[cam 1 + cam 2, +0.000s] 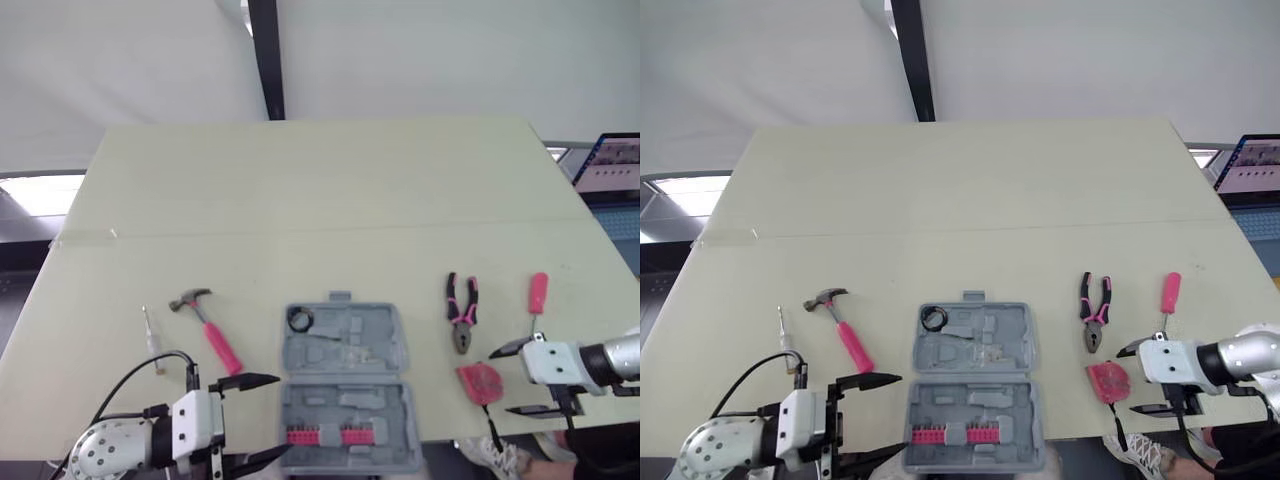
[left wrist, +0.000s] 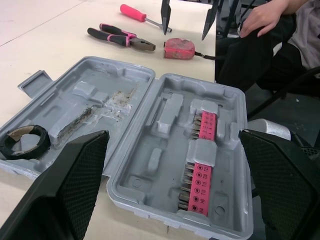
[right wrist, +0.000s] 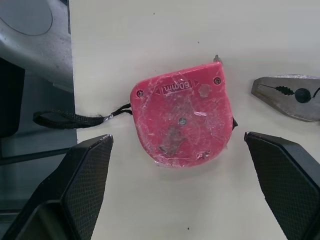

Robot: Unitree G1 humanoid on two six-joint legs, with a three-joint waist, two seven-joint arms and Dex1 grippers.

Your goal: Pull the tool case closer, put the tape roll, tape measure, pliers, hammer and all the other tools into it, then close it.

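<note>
Red plastic tape measure, scuffed rounded case, lying flat: raised moulded marking on case face near its straight edge, small arrowhead at each end, reads roughly "60mm". Stroke just after it unclear. No other lettering legible on that face.

Pink plastic bit-holder strip inside open grey plastic tool case: small round marks beside bit slots, too small to read.

Laptop screen beyond table's right edge: bright rows of content, nothing legible.
</note>
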